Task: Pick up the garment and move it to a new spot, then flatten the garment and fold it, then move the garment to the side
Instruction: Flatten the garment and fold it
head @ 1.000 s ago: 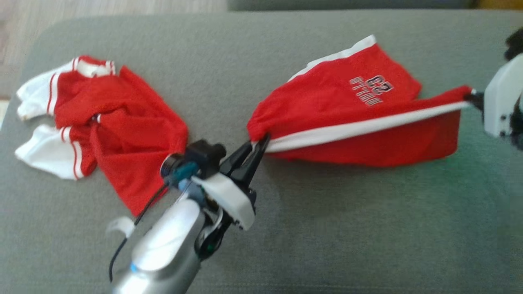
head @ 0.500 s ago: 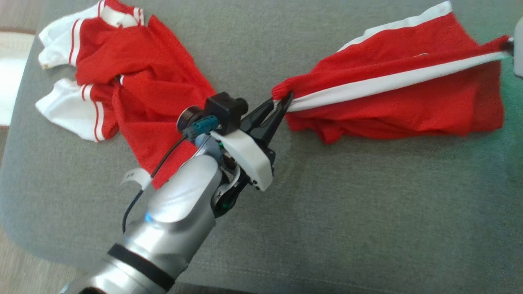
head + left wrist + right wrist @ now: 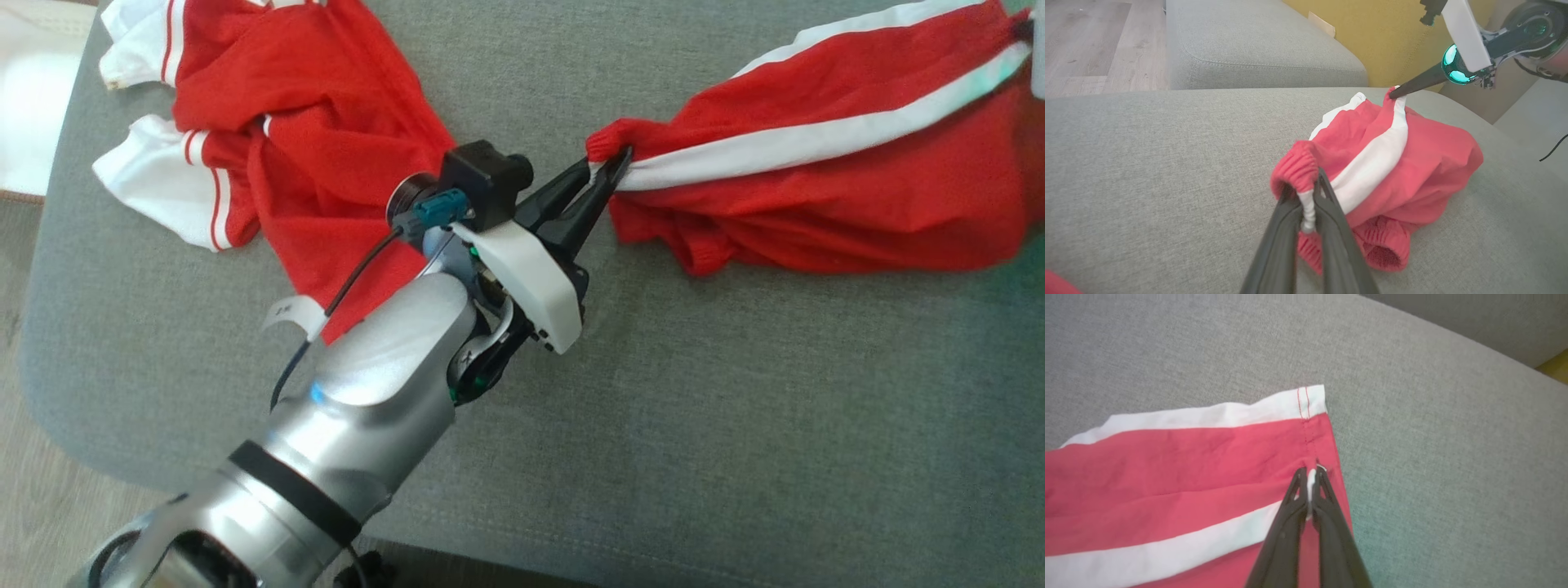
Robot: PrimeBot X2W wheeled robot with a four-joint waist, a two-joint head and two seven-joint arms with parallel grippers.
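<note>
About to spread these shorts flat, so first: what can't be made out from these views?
- Head view: the red shorts with white side stripes run off the right edge, so their hem end is cut off.
- Head view: the red-and-white jersey top is cut by the top edge, and the silver left arm covers its lower part.
- Left wrist view: the shorts' own bunched folds hide their underside.
- Right wrist view: their waistband lies past the left edge.
</note>
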